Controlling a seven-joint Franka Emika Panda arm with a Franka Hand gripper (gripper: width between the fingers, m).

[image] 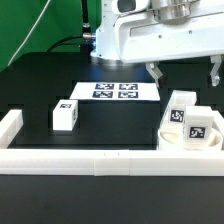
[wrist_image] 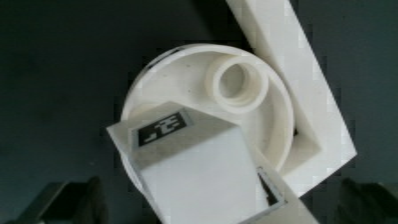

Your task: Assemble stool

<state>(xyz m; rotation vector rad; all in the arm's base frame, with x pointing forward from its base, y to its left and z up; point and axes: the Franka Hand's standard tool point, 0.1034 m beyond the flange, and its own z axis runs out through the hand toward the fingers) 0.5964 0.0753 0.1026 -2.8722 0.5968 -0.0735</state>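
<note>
The round white seat lies at the exterior view's right, against the border rail. Two white tagged legs stand on it. A third leg stands alone on the table at the left. My gripper hangs open above the two legs, not touching them. In the wrist view the seat shows a raised socket hole. A tagged leg rises toward the camera between my dark fingers. My gripper is open around it without contact.
The marker board lies flat at the table's middle back. The long white border rail runs along the front and turns up at the left. It also passes beside the seat in the wrist view.
</note>
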